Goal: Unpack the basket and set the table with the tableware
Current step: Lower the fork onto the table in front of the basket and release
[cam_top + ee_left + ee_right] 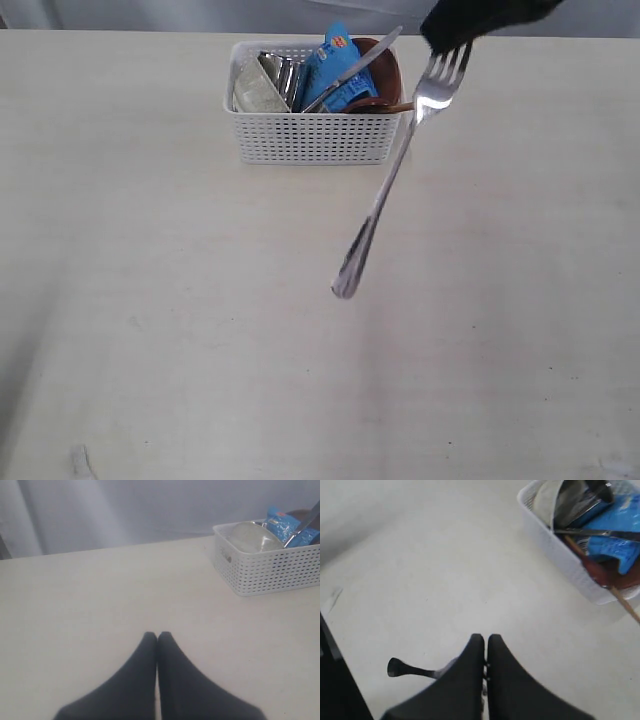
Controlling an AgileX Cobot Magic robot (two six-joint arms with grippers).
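My right gripper (452, 42) is shut on the tines of a steel fork (385, 195), which hangs tilted above the table (150, 250) in front of the white basket (310, 140). The fork's handle end (400, 668) sticks out beside the shut fingers of that gripper (486, 639). In the basket I see the steel knife (350, 70), the cream bowl (252, 90), the steel cup (283, 72), the brown plate (385, 68) and a wooden stick (625, 605). My left gripper (157, 636) is shut and empty, well above bare table, left of the basket (270, 570).
A blue snack packet (340, 65) stands among the tableware in the basket. A grey curtain (125, 510) runs behind the table's far edge. A dark post (340, 680) stands at the table's side in the left wrist view.
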